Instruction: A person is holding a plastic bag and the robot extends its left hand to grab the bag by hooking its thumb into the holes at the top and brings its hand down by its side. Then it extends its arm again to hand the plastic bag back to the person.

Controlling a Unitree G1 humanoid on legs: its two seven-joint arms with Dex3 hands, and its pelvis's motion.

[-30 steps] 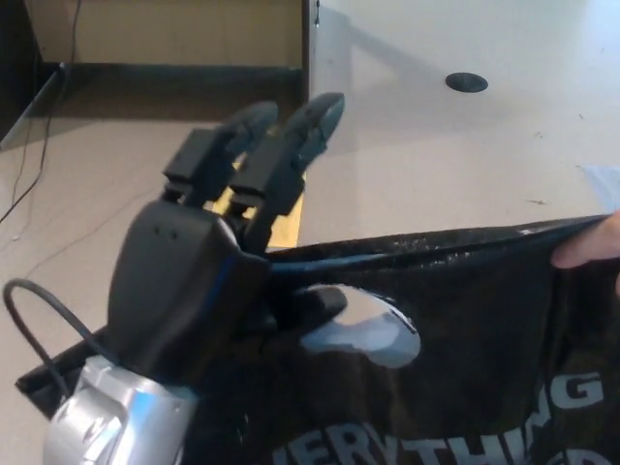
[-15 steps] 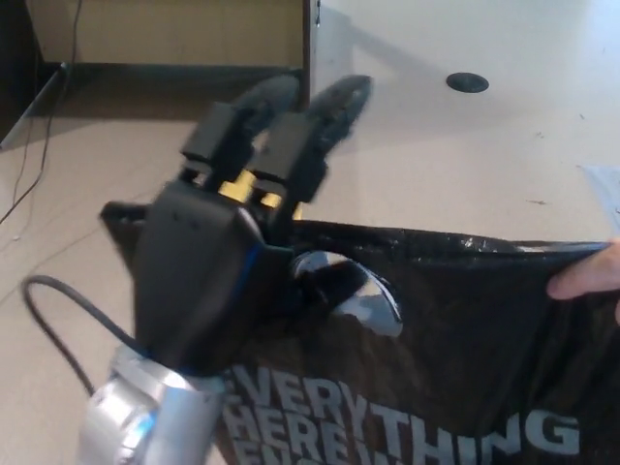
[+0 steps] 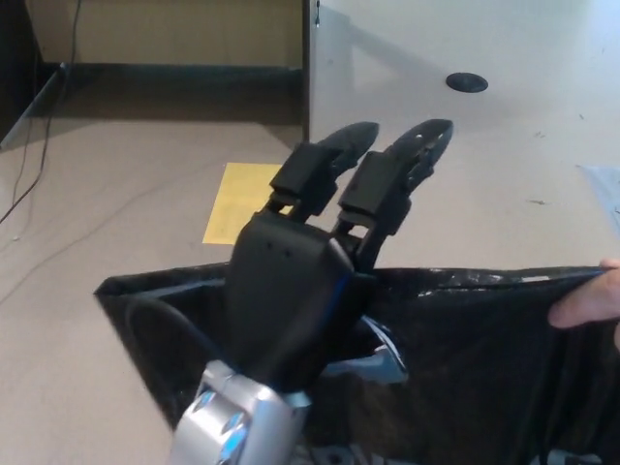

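We saw our left hand [image 3: 310,281] at the frame's centre, fingers [image 3: 334,160] extended, thumb hidden in the black plastic bag [image 3: 465,358] stretched across the lower frame. A person's fingertips [image 3: 586,300] pinched its right edge.

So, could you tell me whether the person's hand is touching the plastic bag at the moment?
Touching. In the head view the person's hand pinches the top edge of the plastic bag at the right of the picture, with no gap between them.
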